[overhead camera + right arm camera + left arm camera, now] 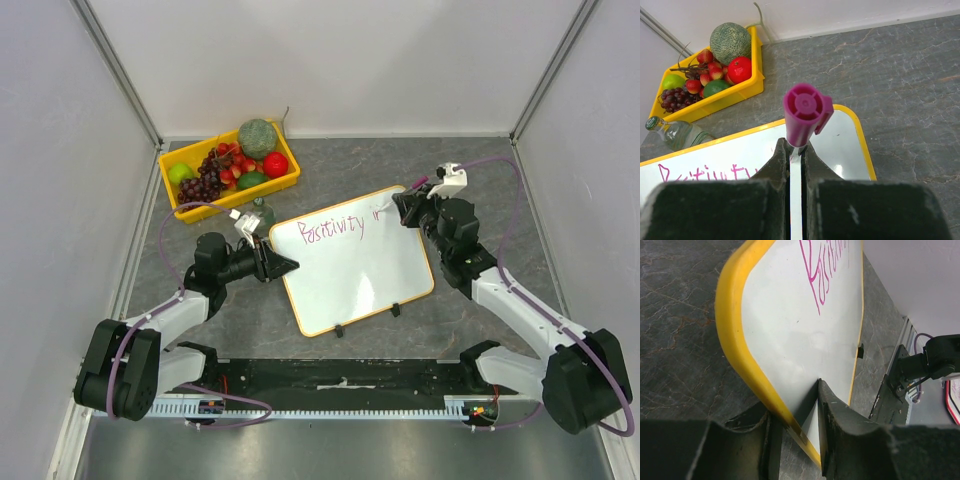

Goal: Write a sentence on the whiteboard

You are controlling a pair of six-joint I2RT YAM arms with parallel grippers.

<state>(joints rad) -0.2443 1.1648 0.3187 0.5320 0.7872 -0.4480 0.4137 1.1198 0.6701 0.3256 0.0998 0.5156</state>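
Note:
The whiteboard [360,265], white with a yellow frame and two black feet on its near edge, is held tilted mid-table. Pink writing [335,228] along its far edge reads "Positivity" with the start of another word beside it. My left gripper [287,266] is shut on the board's left edge, one finger on the white face [840,410] and one under the yellow rim [735,355]. My right gripper [400,207] is shut on a marker with a magenta cap end [805,112], held slanted by the new word. The marker tip is at the board.
A yellow tray [228,195] of fruit with grapes, strawberries, a melon and a tomato sits at the back left. A small clear bottle [262,214] stands between the tray and the board, beside my left wrist. Grey walls enclose three sides.

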